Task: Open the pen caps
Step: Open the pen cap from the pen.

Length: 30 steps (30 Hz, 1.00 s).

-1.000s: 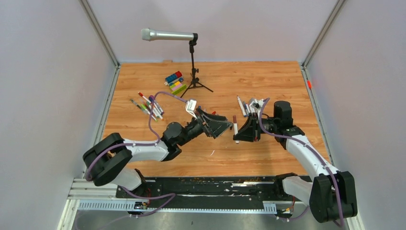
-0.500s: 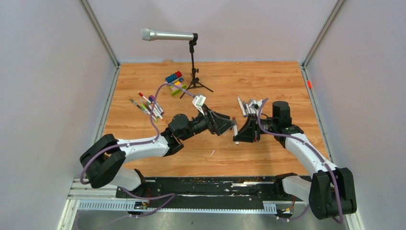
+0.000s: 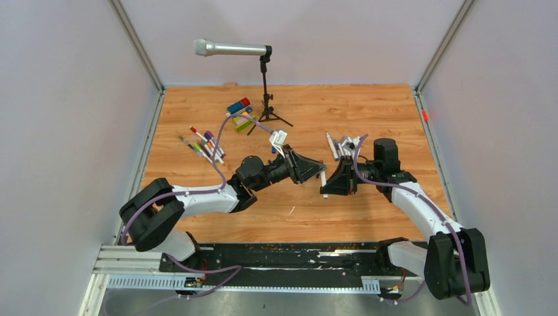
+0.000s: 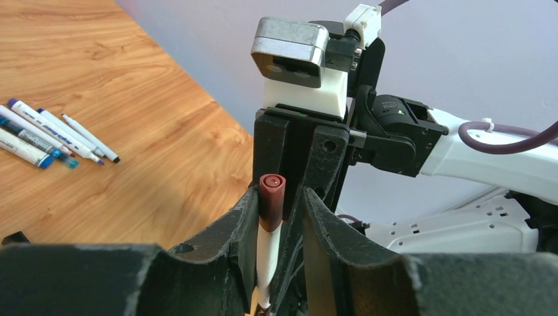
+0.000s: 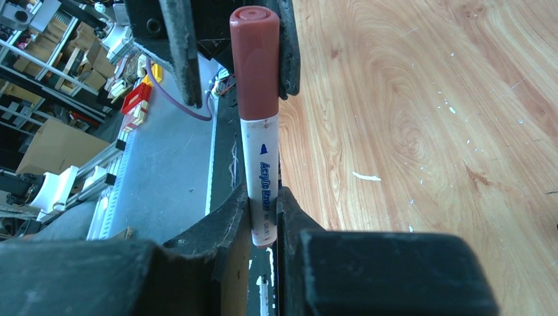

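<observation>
One pen (image 5: 262, 178) up: your right gripper (image 5: 263, 220) clamps its barrel, your left gripper (image 4: 274, 212) loosely straddles the brown cap (image 4: 271, 192).

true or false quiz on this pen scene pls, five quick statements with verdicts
1. The right gripper is shut on the white-barrelled marker pen. True.
2. The pen's brown plastic cap is already off. False: it sits on the pen's end.
3. The left gripper has a finger on either side of that cap. True.
4. The silver microphone lies flat on the table. False: it is mounted on a black tripod stand.
5. A cluster of loose pens lies on the left arm's side. True.
</observation>
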Each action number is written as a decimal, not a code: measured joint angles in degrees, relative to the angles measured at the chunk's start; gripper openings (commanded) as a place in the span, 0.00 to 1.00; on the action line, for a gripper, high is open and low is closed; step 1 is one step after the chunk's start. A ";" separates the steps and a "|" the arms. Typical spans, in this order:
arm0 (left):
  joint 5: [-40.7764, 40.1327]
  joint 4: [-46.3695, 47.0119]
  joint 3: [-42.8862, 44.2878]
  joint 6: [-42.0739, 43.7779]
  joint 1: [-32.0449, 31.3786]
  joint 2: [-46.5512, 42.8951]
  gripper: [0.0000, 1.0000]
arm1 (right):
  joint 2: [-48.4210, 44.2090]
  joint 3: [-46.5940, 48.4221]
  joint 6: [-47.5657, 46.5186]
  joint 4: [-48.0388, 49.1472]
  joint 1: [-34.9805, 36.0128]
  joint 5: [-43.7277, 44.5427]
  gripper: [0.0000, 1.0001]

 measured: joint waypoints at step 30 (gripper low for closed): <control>-16.83 8.63 2.89 0.33 16.13 -4.63 0.00 | 4.94 1.38 -0.26 0.44 5.81 2.99 0.00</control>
